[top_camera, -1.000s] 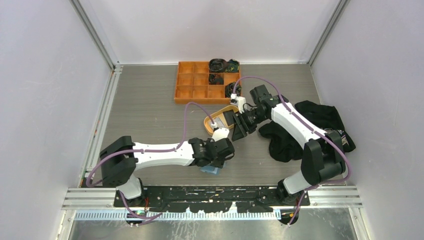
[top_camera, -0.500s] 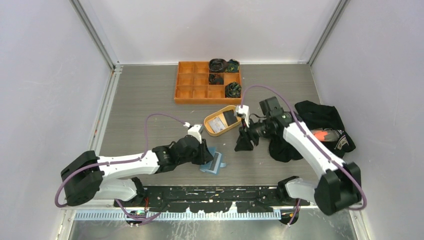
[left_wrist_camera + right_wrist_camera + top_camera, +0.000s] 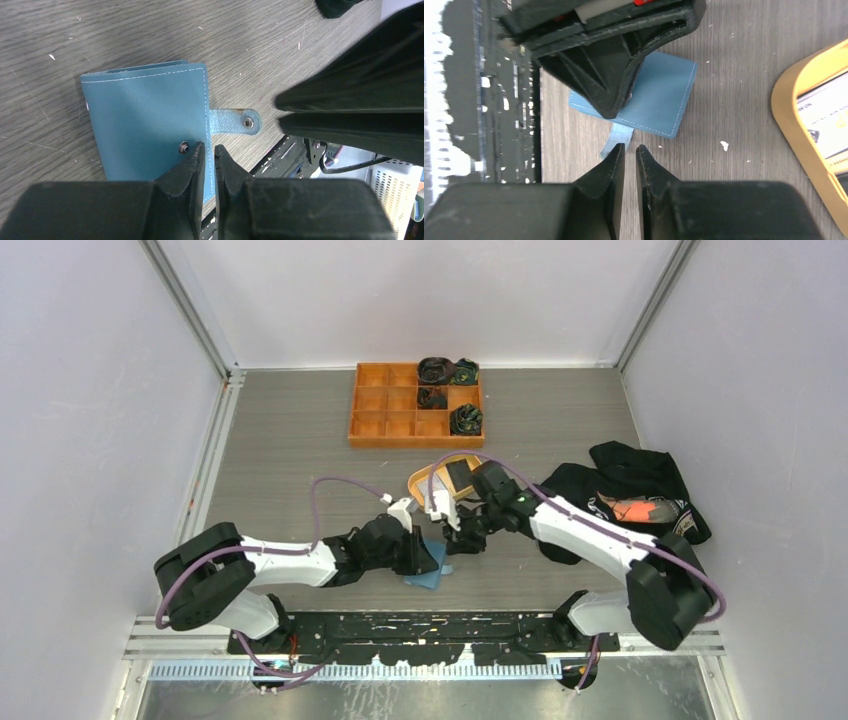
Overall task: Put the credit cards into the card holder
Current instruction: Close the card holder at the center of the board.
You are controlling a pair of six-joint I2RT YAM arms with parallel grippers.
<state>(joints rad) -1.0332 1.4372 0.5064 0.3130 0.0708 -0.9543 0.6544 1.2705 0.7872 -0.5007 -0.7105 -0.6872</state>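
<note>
The blue card holder (image 3: 424, 578) lies folded shut on the table, its snap tab (image 3: 235, 121) sticking out loose. My left gripper (image 3: 210, 150) has its jaws nearly together, with the tips on the holder's tab-side edge (image 3: 150, 115). My right gripper (image 3: 630, 148) is shut and empty, its tips just off the tab (image 3: 620, 136) and the holder (image 3: 659, 102). The credit cards lie in the tan dish (image 3: 417, 487): a black one (image 3: 460, 476) and a white one (image 3: 433, 486). A white card (image 3: 824, 120) also shows in the right wrist view.
An orange compartment tray (image 3: 385, 405) with dark rolled items stands at the back. A black cloth heap (image 3: 640, 490) lies to the right. The black base rail (image 3: 430, 625) runs close in front of the holder at the near edge.
My left gripper has stayed at the card holder. My right gripper has swung left and down from beside the dish to the holder's tab. The holder's tab side now lies flatter.
</note>
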